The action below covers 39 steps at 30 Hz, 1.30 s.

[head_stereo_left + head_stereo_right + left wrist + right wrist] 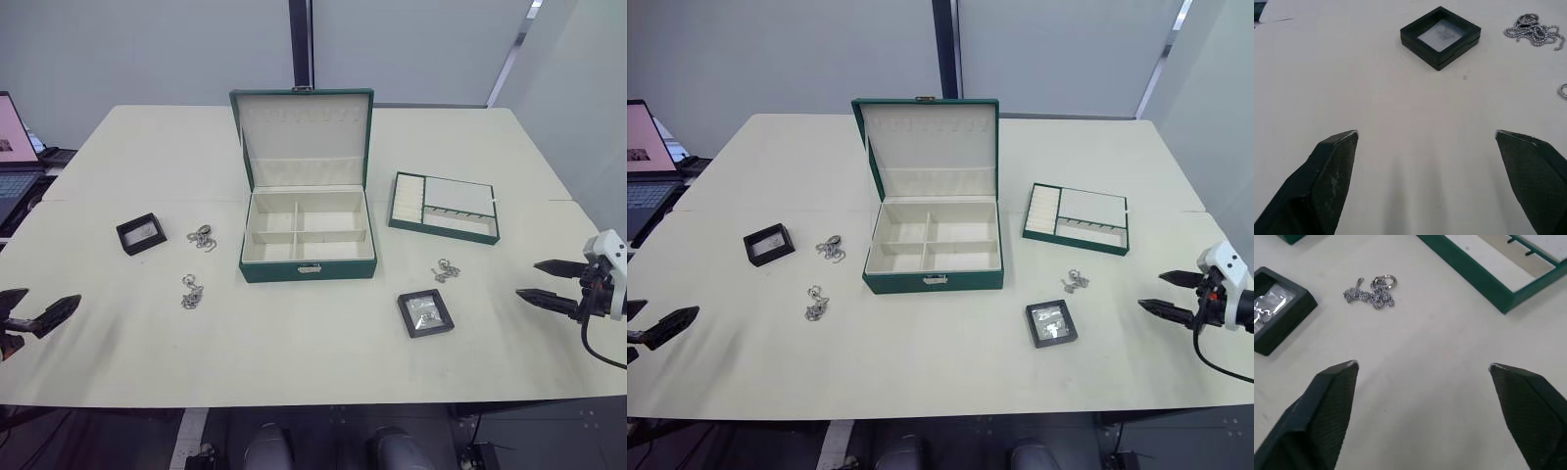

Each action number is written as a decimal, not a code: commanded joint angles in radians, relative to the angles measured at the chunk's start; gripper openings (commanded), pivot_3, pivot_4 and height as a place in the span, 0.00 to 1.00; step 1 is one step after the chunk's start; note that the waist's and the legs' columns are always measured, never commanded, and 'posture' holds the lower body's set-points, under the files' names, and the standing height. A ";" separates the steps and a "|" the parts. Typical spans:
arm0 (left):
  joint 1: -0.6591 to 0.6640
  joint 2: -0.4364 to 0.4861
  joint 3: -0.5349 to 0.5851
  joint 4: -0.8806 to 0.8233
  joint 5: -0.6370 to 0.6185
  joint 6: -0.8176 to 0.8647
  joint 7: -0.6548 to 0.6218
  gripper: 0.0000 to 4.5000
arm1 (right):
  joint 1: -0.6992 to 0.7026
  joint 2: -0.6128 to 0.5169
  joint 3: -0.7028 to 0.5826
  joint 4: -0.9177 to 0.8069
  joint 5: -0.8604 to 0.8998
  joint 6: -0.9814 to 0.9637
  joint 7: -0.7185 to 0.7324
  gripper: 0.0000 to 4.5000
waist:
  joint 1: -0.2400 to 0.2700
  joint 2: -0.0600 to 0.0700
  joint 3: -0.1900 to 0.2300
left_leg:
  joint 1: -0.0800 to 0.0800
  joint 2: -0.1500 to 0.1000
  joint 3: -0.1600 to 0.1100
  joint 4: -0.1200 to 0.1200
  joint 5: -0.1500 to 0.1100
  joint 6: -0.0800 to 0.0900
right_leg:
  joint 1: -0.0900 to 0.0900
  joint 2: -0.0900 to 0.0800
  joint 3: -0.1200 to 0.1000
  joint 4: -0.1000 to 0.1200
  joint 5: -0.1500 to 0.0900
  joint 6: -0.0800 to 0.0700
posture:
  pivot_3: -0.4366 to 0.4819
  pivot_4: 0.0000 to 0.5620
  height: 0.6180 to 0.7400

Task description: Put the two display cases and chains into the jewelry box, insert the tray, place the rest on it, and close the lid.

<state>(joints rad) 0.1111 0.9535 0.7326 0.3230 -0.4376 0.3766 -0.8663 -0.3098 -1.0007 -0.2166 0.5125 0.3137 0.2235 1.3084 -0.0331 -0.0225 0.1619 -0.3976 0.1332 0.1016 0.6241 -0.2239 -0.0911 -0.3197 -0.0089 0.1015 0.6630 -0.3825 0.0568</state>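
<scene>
The green jewelry box (pixel 308 266) stands open mid-table, its lid (pixel 304 127) upright and its cream compartments bare. Right of it lies the shallow green tray (pixel 444 227). One display case (pixel 141 233) rests at the left, with two chains (pixel 202 237) (pixel 191 292) between it and the box. The other display case (pixel 425 312) sits front right, and a small silver cluster (pixel 446 269), the rest, lies just behind it. My left gripper (pixel 53 296) hovers open at the table's left edge, facing the left case (pixel 1440 36). At the right edge my right gripper (pixel 528 278) is open, facing the cluster (pixel 1373 293).
A laptop (pixel 12 147) with a lit screen stands off the table's far left corner. The table's front edge (pixel 313 401) runs close below the grippers. Bare tabletop lies in front of the box and behind the tray.
</scene>
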 commanded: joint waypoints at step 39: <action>0.073 -0.686 -0.283 -0.653 0.054 -0.047 0.573 1.00 | -0.537 0.434 0.421 -0.610 0.156 0.280 -0.117 0.99 | 0.003 -0.002 -0.001 | -0.002 0.001 -0.004 0.004 0.000 -0.001 | 0.001 0.002 -0.001 0.001 0.000 0.000 | 0.48 0.27 1.00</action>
<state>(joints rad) 0.1898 0.2779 0.4501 -0.2797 -0.4067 0.3574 -0.3368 -0.8243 -0.5678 0.2189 -0.0911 0.4741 0.5304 1.1799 -0.0297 -0.0248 0.1612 -0.3994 0.1342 0.0973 0.6280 -0.2243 -0.0926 -0.3181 -0.0073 0.1010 0.6641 -0.3820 0.0567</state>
